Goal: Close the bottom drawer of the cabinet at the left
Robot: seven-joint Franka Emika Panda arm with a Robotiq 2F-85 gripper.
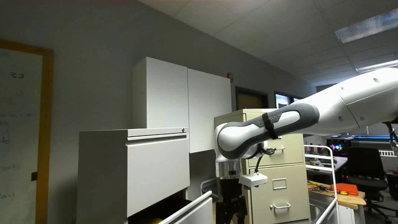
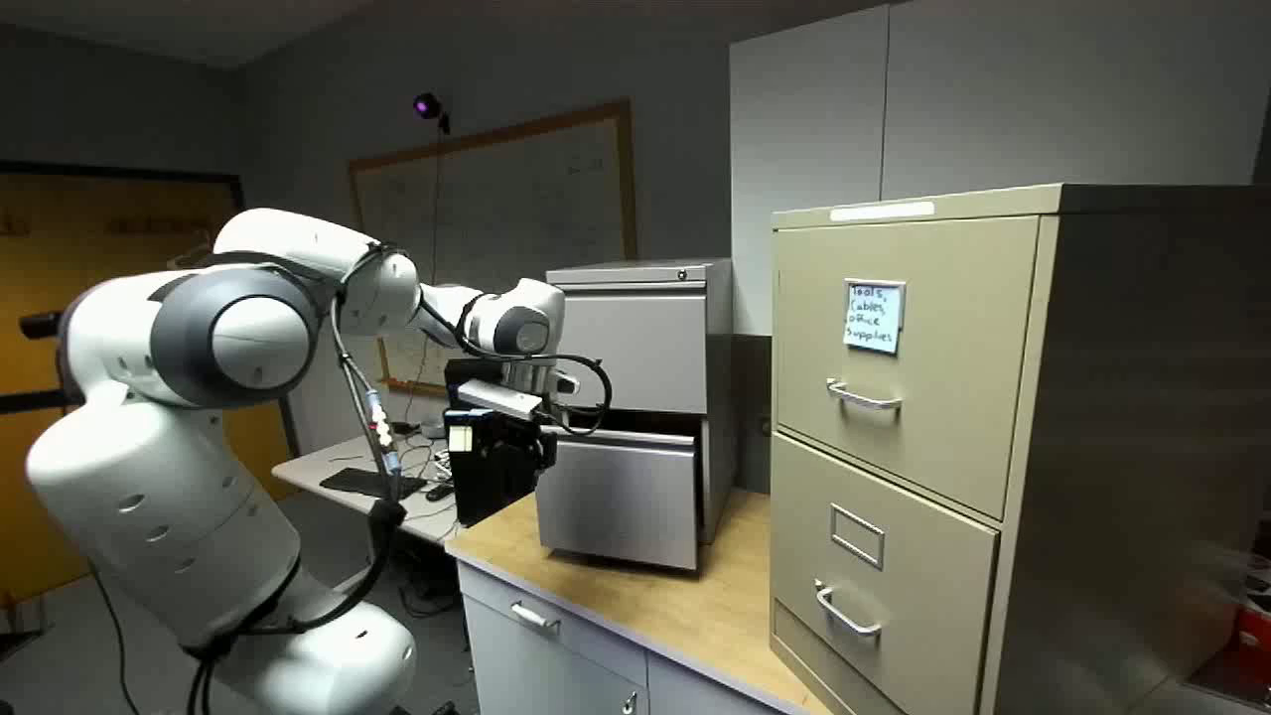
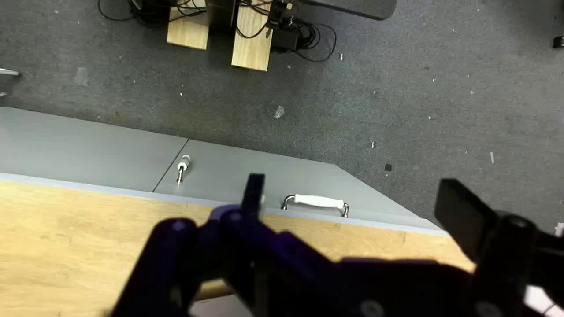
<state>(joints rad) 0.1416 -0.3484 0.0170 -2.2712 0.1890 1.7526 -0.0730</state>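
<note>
Bottom drawer (image 2: 618,506): partly out of the cabinet (image 1: 102,174), its front towards the gripper (image 3: 350,182).
Gripper: pointing down, just before the drawer's front; jaws stand wide apart.
Contact: I cannot tell.

The flat-fronted, pale grey-white metal bottom drawer (image 2: 618,504), at six o'clock in an exterior view, has a silvery sheen and a near-black inside. Its boxy, two-drawer metal cabinet (image 1: 102,174), at eight o'clock in an exterior view, shows pale grey-white fronts and a darker grey side. At three o'clock in an exterior view, the tall, boxy metal filing cabinet (image 2: 923,437) is beige, its paper label (image 2: 874,316) pale blue with dark handwriting. The wood-topped bench (image 2: 695,611) is grained honey-tan over grey fronts. The jointed arm (image 2: 204,467) is white with dark grey bands, its two-fingered hand (image 1: 231,214) black. Toward two o'clock in the wrist view, the carpet (image 3: 418,88) is dark grey, flecked white.
</note>
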